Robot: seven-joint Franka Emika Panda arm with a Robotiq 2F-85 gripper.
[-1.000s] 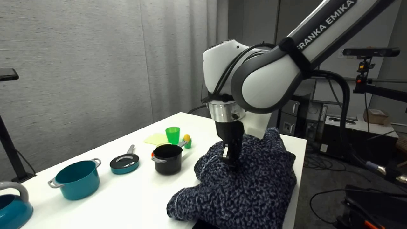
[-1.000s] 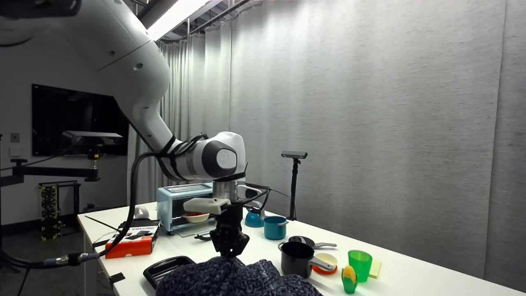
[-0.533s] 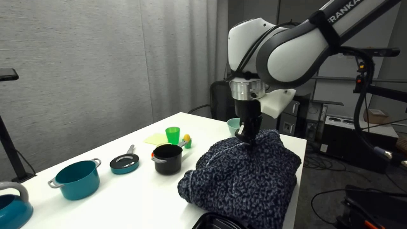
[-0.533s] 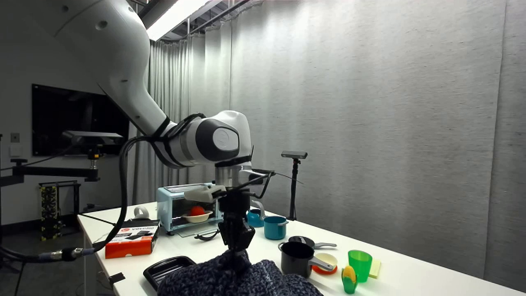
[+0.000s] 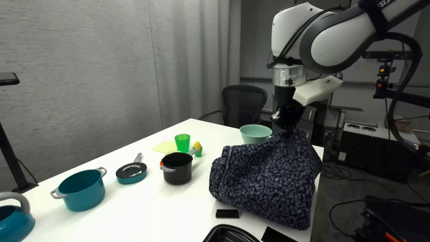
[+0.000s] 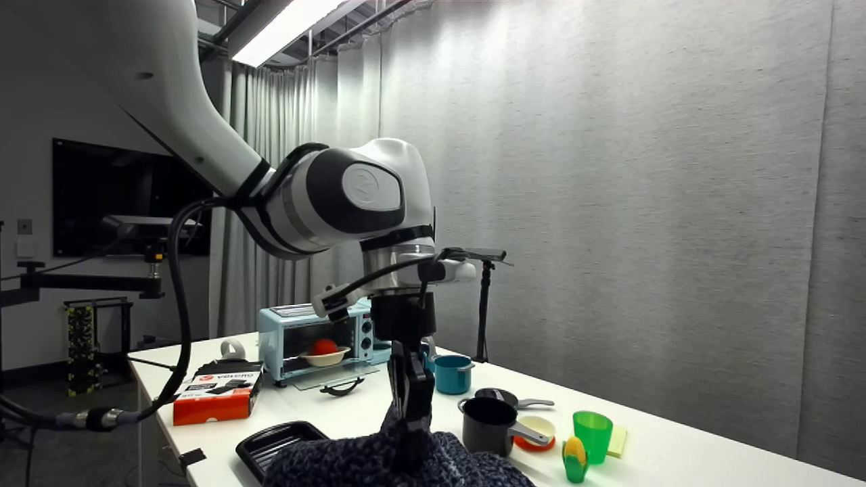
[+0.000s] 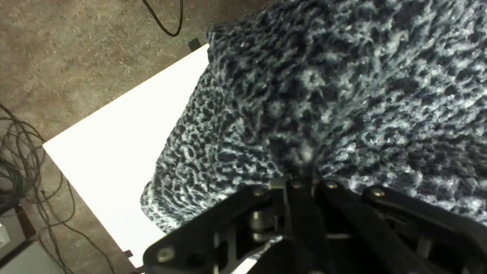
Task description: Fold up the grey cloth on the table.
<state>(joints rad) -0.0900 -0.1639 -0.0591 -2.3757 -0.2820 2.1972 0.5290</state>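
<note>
In an exterior view, the cloth (image 5: 267, 179) at the right of the bench (image 5: 151, 206) now peaks higher, near edge drawn back. In an exterior view, the fingers (image 6: 419, 402) have come nearer. Wrist view: they clamp bunched cloth; folding seems begun.

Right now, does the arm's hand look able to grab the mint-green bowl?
Probably not: the hand looks shut on the grey cloth, so it would likely have to let go first. The mint-green bowl itself looks uncovered on top.
</note>
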